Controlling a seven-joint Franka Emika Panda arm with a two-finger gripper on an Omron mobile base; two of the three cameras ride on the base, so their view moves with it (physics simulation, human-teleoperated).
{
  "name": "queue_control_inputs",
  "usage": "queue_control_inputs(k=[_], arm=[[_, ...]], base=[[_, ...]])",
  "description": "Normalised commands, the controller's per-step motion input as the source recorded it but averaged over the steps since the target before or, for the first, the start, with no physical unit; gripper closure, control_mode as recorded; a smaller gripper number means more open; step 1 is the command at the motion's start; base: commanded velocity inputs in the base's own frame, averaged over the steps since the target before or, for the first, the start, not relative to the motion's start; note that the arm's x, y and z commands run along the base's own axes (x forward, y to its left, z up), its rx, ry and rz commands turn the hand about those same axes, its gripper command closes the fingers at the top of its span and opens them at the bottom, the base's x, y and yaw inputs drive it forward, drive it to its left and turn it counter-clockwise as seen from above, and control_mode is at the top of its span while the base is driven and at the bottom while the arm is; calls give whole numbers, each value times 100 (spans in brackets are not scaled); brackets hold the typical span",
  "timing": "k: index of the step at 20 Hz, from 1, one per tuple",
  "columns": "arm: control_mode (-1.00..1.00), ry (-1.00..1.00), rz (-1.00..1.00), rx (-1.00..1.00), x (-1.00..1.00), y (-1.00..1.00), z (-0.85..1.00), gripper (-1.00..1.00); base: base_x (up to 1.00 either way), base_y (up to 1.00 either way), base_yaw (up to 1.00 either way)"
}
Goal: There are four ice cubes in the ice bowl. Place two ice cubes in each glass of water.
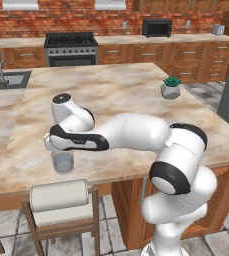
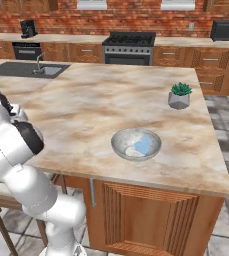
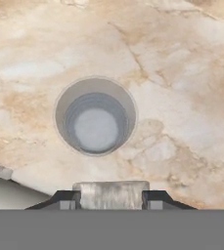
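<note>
A clear glass of water (image 3: 95, 116) stands on the marble counter, seen from straight above in the hand view. My gripper (image 3: 111, 199) hangs over the counter just short of it. It is shut on a pale translucent ice cube (image 3: 111, 189) that fills the gap between the two dark fingertips. From the left base, the same glass of water (image 1: 62, 161) sits near the counter's front edge by the hand at the end of my outstretched arm. The ice bowl (image 2: 120, 145), wide and whitish-grey, rests near the front right of the island with light-blue ice cubes (image 2: 144, 145) inside.
A small grey pot with a green plant (image 1: 170, 88) (image 2: 179, 97) stands toward the far right of the island. A sink (image 1: 6, 79) is set in the far left. A chair (image 1: 61, 196) stands just below the counter edge by the glass.
</note>
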Motion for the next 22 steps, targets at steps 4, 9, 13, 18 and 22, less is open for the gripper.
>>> queue_control_inputs(k=[4,9,13,18,22], arm=[[-100,12,0,10,25,3,0,100],[-100,5,0,0,25,20,-16,100],[-100,7,0,0,10,12,-46,100],[-100,4,0,0,3,4,-32,100],[-100,0,0,0,5,0,-22,100]], base=[[0,0,0],[0,0,0],[0,0,0],[0,0,0],[0,0,0]])
